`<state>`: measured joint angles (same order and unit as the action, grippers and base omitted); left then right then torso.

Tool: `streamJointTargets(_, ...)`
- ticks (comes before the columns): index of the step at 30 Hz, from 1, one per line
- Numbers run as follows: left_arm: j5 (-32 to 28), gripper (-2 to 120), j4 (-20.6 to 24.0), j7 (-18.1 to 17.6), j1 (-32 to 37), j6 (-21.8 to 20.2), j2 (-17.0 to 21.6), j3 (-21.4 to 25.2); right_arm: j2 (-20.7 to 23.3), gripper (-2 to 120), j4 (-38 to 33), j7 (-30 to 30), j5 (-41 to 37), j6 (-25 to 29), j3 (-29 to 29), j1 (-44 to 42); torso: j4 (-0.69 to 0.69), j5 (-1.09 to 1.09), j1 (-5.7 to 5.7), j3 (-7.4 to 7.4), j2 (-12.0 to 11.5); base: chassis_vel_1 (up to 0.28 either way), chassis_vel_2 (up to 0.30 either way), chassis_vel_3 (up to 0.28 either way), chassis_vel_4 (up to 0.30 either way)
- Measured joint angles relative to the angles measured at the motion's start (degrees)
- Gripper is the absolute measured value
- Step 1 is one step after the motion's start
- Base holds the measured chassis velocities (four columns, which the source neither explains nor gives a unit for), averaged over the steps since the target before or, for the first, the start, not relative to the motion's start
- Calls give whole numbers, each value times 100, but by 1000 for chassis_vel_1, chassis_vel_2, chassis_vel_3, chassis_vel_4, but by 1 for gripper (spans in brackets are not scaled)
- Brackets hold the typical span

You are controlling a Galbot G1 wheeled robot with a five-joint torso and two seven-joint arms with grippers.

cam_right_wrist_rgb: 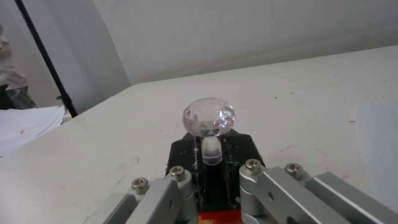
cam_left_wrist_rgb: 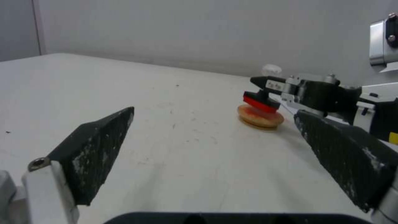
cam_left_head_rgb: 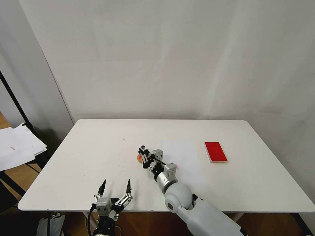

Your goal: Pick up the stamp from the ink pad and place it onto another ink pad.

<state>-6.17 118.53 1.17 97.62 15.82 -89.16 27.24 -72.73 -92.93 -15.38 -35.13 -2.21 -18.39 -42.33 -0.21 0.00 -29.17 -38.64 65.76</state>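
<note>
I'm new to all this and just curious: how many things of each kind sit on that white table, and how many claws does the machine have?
Ink pads: 2, red rectangular pad and small round pad
Stamps: 1, the stamp gripped by the right claw, over the round pad
Claws: 2, counting the open left claw
Total: 5

The right gripper reaches to mid-table, fingers pinched on the stamp, whose shiny knob stands just above the small round ink pad, an orange-red sliver beside the fingers. The red rectangular ink pad lies well apart to the right. The left gripper sits spread at the white table's near edge.
</note>
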Motion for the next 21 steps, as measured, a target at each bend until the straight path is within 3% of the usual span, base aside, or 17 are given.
streamJointTargets(10, 0, 102, 0, 0, 0, 0, 0, 0, 1, 10, -37, -77, 6, -54, -17, -18, 0, 0, 0, 0, 0, 0, 0, 0, 0)
streamJointTargets(21, 0, 102, 0, 0, 0, 0, 0, 0, -24, 51, -60, -113, 18, -96, -38, -52, 0, 0, 0, 0, 0, 0, 0, 0, 0)
